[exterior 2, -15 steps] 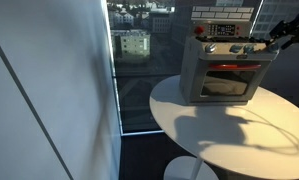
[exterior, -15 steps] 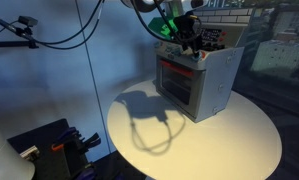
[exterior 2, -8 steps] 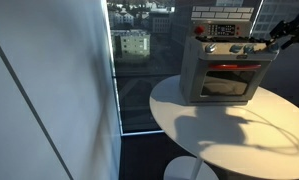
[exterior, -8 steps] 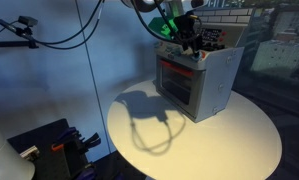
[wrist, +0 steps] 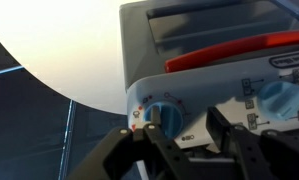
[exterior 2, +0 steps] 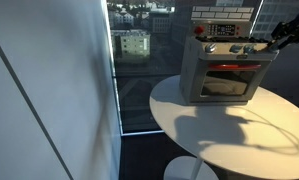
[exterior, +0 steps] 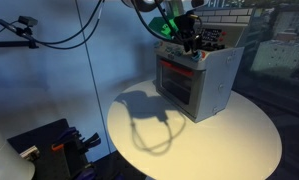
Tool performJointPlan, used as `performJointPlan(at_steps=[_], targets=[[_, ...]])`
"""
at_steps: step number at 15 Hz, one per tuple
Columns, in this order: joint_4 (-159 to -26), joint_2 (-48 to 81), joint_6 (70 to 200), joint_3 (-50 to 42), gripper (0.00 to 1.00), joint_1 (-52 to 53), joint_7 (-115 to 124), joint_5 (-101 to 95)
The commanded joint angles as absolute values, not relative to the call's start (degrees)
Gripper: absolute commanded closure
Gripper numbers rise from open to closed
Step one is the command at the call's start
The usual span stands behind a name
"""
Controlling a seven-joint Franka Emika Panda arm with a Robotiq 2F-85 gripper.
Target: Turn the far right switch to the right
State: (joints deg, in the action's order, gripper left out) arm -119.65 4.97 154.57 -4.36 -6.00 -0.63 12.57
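A grey toy oven (exterior: 197, 85) with a red-trimmed door stands on a round white table (exterior: 189, 140); it also shows in the exterior view from the front (exterior 2: 221, 75). Its control panel runs along the top. In the wrist view a blue round switch (wrist: 166, 113) sits at one end of the panel, with red marks around it. My gripper (wrist: 186, 122) is open at the panel. Its one finger lies against the blue switch, the other stands apart beside it. In both exterior views the gripper (exterior: 192, 42) (exterior 2: 273, 41) is at the oven's top corner.
A blue-grey knob (exterior 2: 198, 30) sits at the opposite end of the panel. A glass wall and window frame (exterior 2: 114, 70) stand beside the table. Cables hang from above and dark gear (exterior: 54, 140) is nearby. The table rim (exterior 2: 189, 140) is close around the oven.
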Motion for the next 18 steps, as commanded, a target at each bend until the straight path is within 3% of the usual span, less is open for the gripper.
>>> performJointPlan(at_steps=[1, 4, 8, 13, 16, 18], targets=[[-118.15, 5.86, 155.08, -4.16, 0.5, -6.43, -2.76, 14.5], [-118.32, 5.55, 155.09, -4.19, 0.29, -6.53, -2.85, 14.62], [-118.11, 5.62, 155.19, -4.28, 0.27, -6.61, -2.63, 14.47], [-117.54, 6.12, 155.64, -4.42, 0.16, -6.66, -2.23, 14.21], [-117.27, 6.44, 155.99, -4.47, 0.05, -6.66, -2.08, 14.08], [-116.99, 6.72, 156.13, -4.47, 0.08, -6.67, -1.98, 14.01]])
